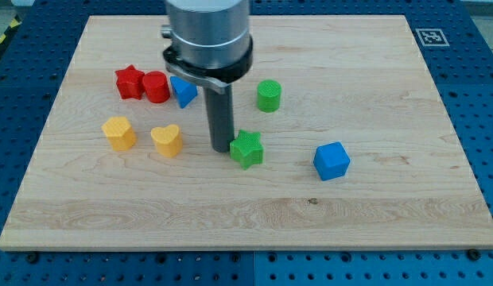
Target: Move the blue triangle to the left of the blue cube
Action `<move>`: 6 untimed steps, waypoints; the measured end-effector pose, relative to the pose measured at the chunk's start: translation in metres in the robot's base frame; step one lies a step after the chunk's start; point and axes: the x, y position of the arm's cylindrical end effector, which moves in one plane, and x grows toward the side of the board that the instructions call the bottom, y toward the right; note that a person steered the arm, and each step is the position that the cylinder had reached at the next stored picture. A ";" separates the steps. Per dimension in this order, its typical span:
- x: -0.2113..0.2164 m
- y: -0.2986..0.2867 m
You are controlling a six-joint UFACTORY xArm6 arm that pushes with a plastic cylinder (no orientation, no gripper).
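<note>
The blue triangle [184, 91] lies at the view's upper left of centre, touching a red cylinder [156, 86]. The blue cube [332, 160] sits at the view's right of centre, far from the triangle. My tip [220, 148] rests on the board just left of the green star [247, 148], below and to the right of the blue triangle and well to the left of the blue cube. The rod and the arm's grey body hide part of the board above it.
A red star [129, 82] sits left of the red cylinder. A yellow block [119, 133] and a yellow heart [167, 140] lie lower left. A green cylinder [269, 95] stands right of the rod. The wooden board [390, 230] ends near the view's bottom.
</note>
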 end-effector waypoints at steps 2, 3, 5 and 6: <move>0.018 0.054; 0.018 0.095; 0.013 0.046; -0.012 -0.025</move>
